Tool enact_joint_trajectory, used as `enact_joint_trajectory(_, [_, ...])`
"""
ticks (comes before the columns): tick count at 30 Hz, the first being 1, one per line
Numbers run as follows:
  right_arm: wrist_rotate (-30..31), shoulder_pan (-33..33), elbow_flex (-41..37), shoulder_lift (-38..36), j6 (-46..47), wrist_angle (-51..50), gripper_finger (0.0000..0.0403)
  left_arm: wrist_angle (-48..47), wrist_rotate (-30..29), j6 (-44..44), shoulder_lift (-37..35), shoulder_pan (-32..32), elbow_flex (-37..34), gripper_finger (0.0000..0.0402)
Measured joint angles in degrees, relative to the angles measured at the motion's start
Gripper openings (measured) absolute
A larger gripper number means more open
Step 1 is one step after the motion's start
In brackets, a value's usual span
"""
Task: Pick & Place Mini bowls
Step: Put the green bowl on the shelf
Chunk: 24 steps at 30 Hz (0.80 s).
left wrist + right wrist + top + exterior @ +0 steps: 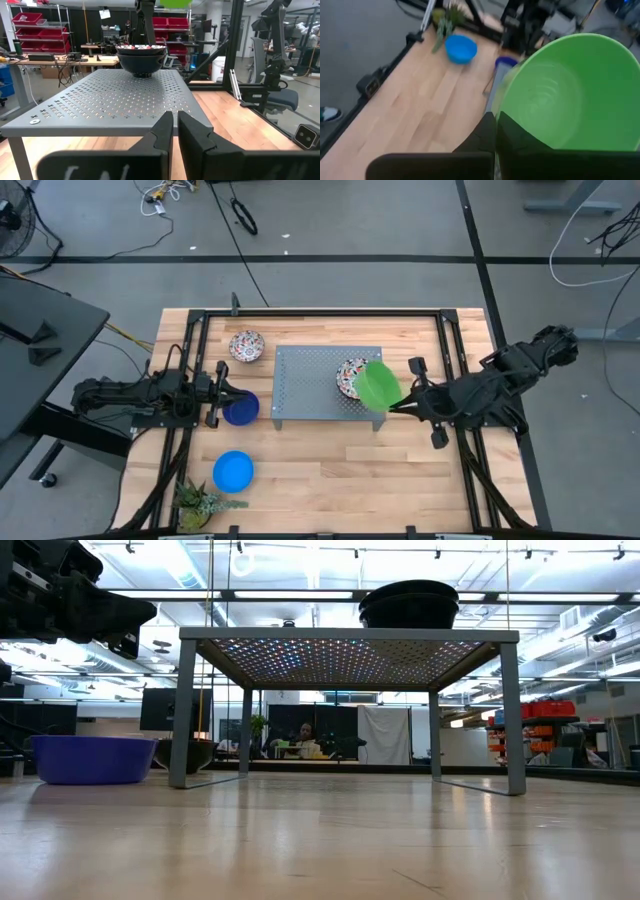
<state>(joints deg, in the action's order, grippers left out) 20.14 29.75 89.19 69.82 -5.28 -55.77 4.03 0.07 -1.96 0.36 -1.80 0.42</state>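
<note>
My right gripper [393, 404] is shut on the green bowl [378, 385], which hangs tilted over the right part of the grey perforated tray [305, 385]. Just beside and below it, stacked bowls [141, 57] stand on the tray, a floral one [350, 377] on top. My left gripper [175, 131] is shut and empty. It sits raised at the tray's left side, over the dark blue bowl [240, 410] on the table. Another floral bowl [246, 345] and the bright blue bowl [233, 471] rest on the wood. My right gripper holds the green bowl by its rim [506, 116], on the side nearest the wrist, with one finger [520, 137] against the inner wall and the other outside. The fingers reach in from the table's right. The bowl is lifted clear and tipped, its opening toward the wrist camera.
A small spiky green plant [200, 502] stands at the near left corner. Black frame rails [455, 350] run along both sides of the table. Bare wood lies between the tray and the near edge. A person sits in the room far behind the table [303, 736].
</note>
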Motion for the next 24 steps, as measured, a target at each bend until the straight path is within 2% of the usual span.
enact_joint_trajectory(7, [-0.1, -2.7, 0.0, 0.0, -6.0, 8.2, 0.0000, 0.0, 0.0, 0.0, 0.0, 0.0, 0.0, 0.0032])
enact_joint_trajectory(14, [-0.2, -5.6, 0.0, 0.4, -3.9, 13.2, 0.0000, 0.0, 0.0, 0.0, 0.0, 0.0, 0.0, 0.0032])
enact_joint_trajectory(19, [-3.2, -8.2, 0.0, 1.3, -3.1, 15.5, 0.0000, 0.2, 0.1, -2.0, 0.0, 0.0, 0.0, 0.0032])
enact_joint_trajectory(24, [-6.9, -10.9, 0.0, 2.3, -3.9, 17.0, 0.0000, 5.0, 1.6, -4.1, 0.0, 0.0, 0.0, 0.0032])
